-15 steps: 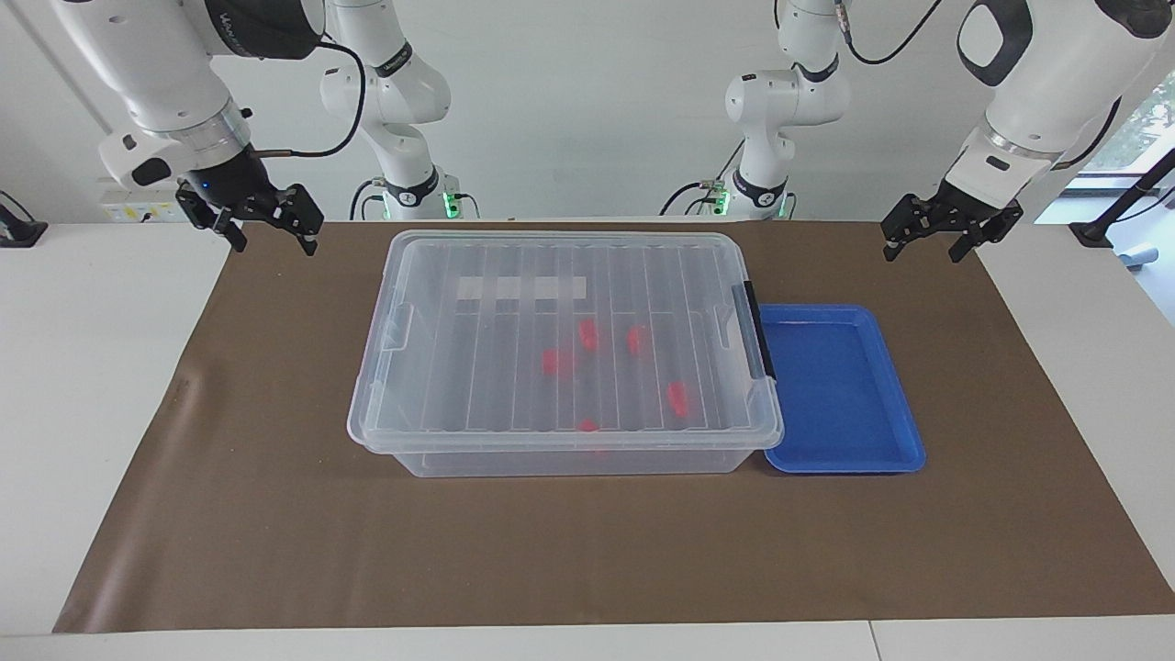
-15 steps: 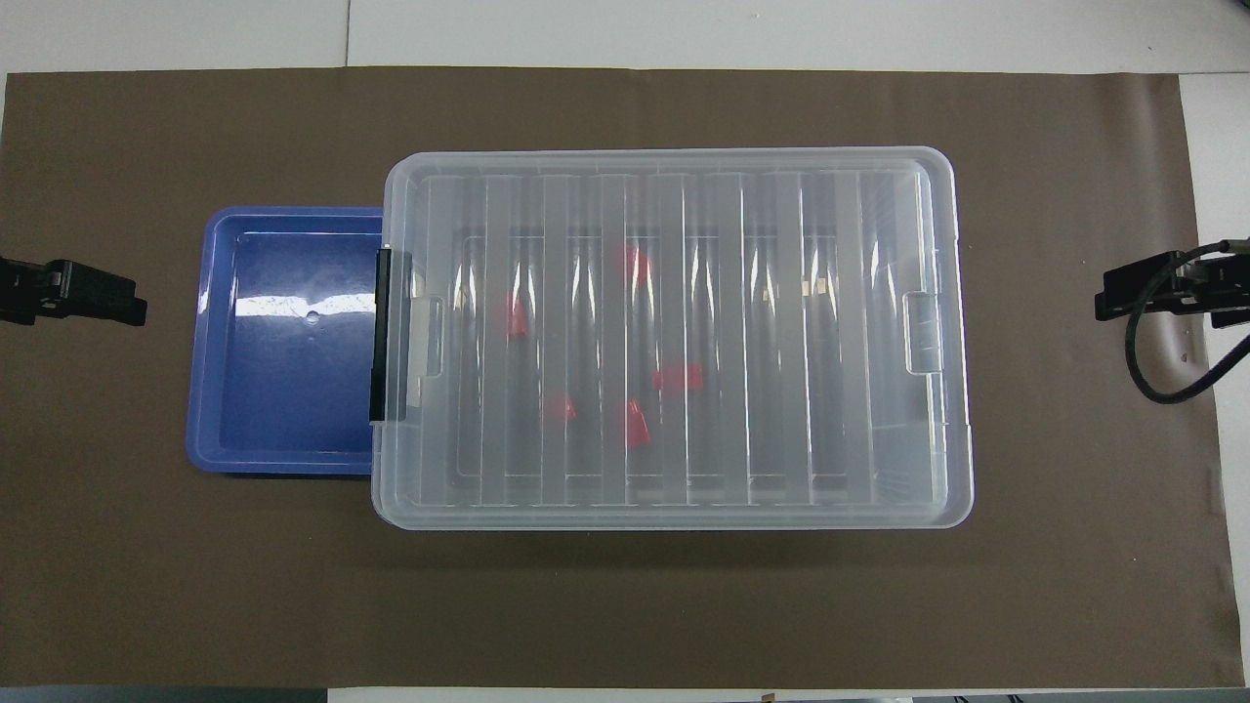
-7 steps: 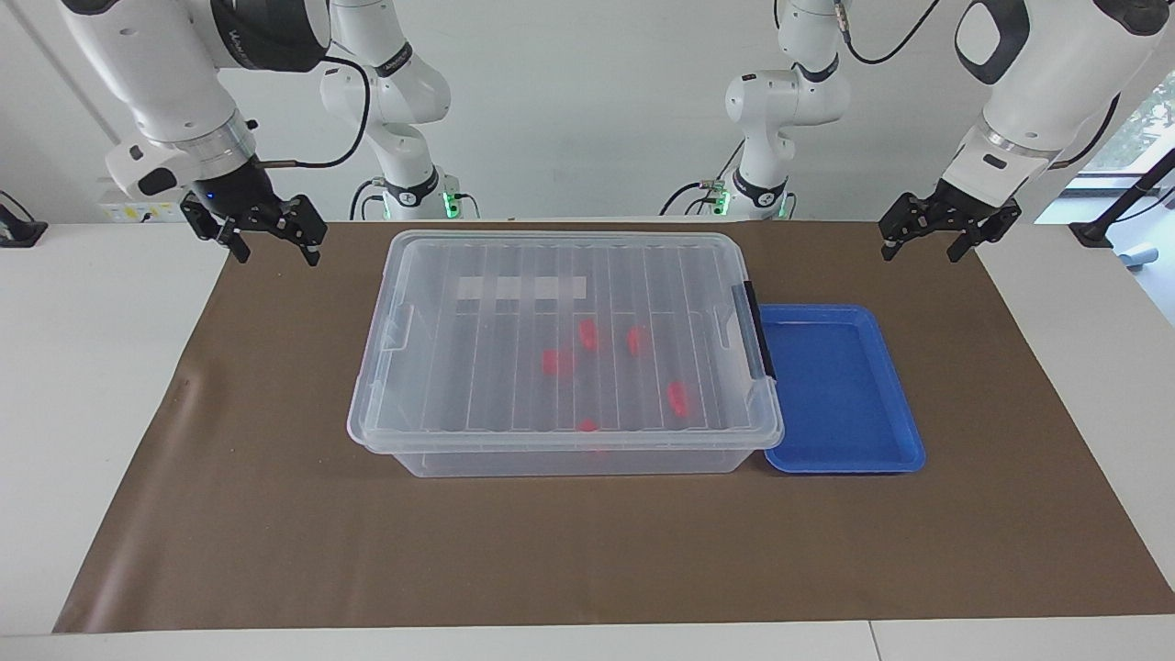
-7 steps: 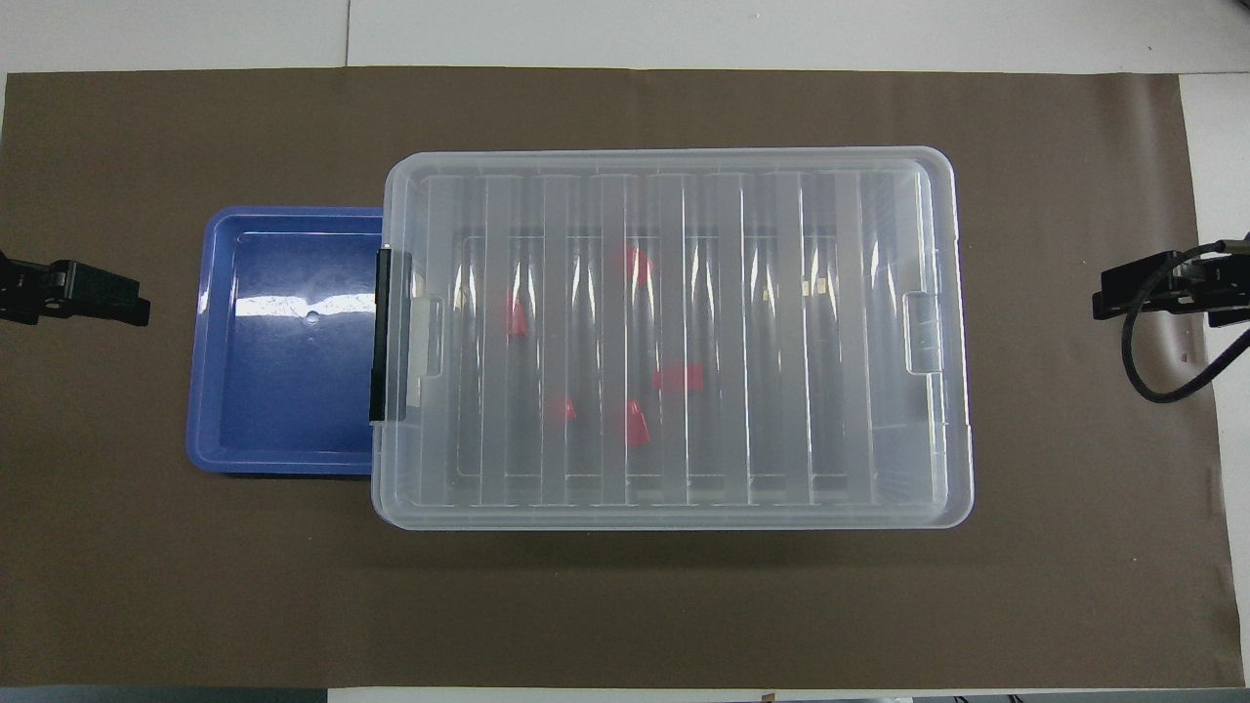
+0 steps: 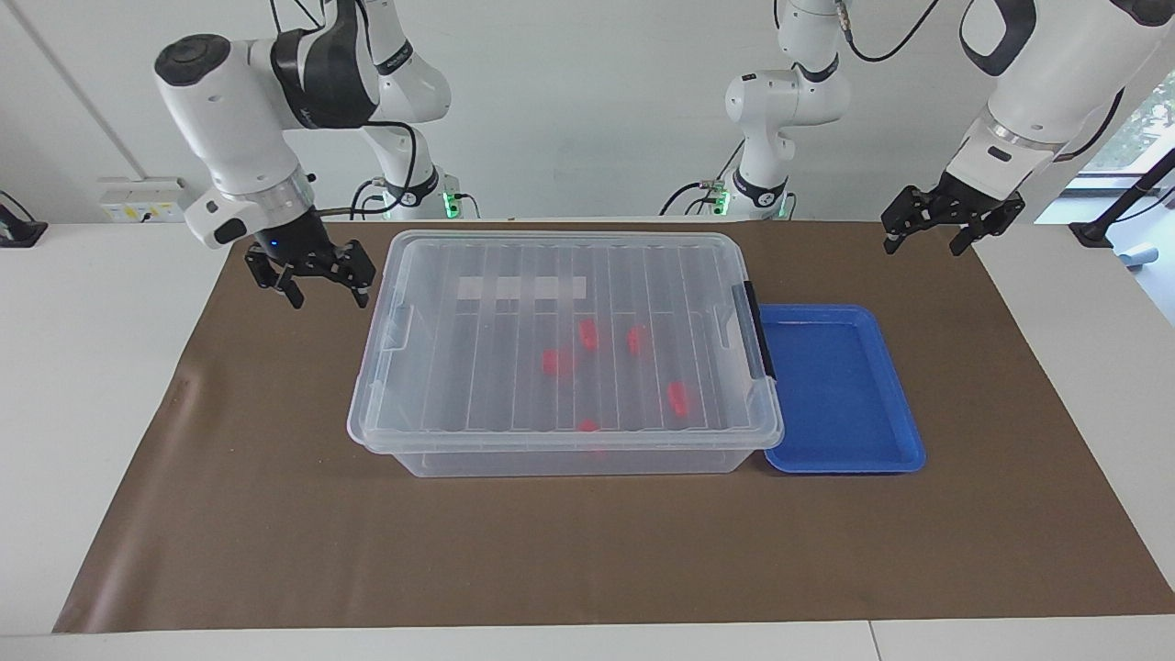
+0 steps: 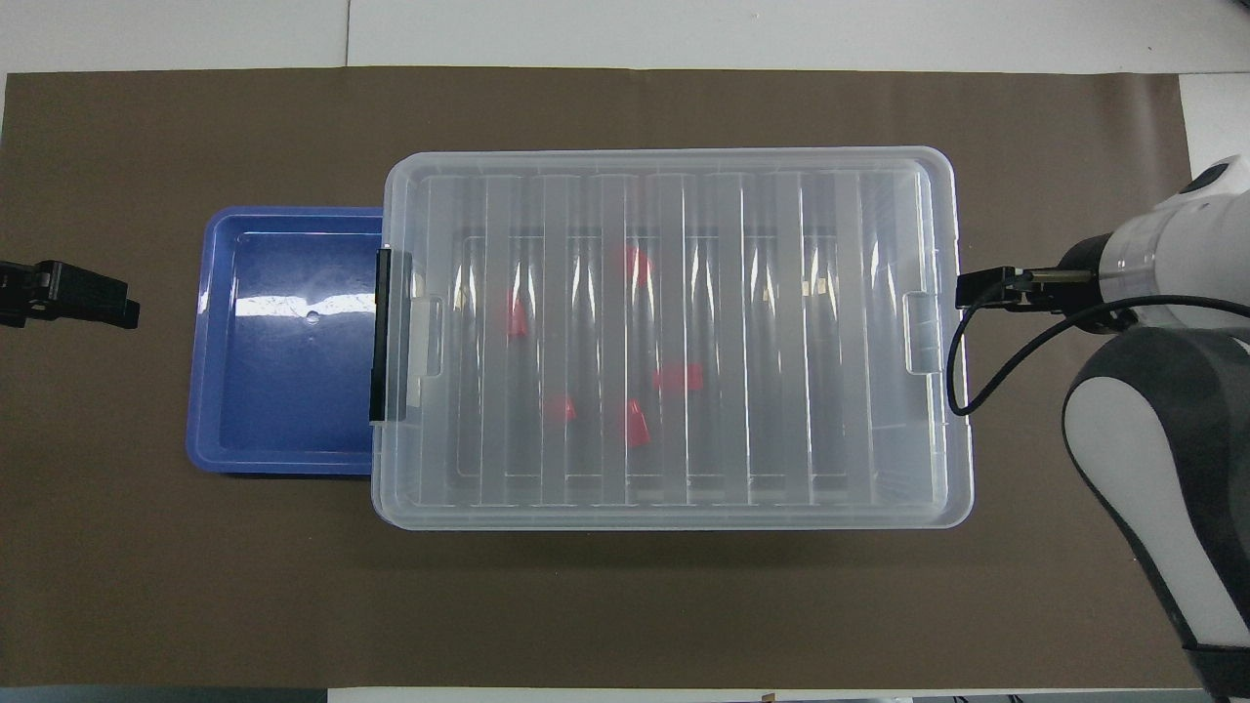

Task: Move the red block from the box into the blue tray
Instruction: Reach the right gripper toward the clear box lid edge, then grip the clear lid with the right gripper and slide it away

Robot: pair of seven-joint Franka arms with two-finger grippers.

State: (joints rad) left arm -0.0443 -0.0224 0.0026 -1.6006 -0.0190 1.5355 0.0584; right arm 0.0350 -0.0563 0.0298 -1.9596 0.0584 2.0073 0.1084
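The clear box (image 5: pixel 477 340) stands mid-table with its ribbed lid on; it also shows in the overhead view (image 6: pixel 781 337). Several red blocks lie inside it, seen through the lid, such as one (image 5: pixel 677 397) near the tray end and one (image 6: pixel 636 425) in the overhead view. The blue tray (image 5: pixel 840 390) lies empty against the box's black-clip end (image 5: pixel 758 330), and shows in the overhead view (image 6: pixel 283 371). My right gripper (image 5: pixel 328 296) is open and hangs just beside the box's other end, also seen from above (image 6: pixel 991 291). My left gripper (image 5: pixel 923 246) is open and empty over the mat's left end, past the tray (image 6: pixel 93 296).
A brown paper mat (image 5: pixel 587 551) covers the table under everything. The white tabletop (image 5: pixel 92 413) shows at both ends. A black cable (image 6: pixel 962 391) loops from the right wrist beside the box's end.
My right arm has swung in from the mat's right end and lowered, bringing its open gripper close to the box's end. The left gripper has barely moved.
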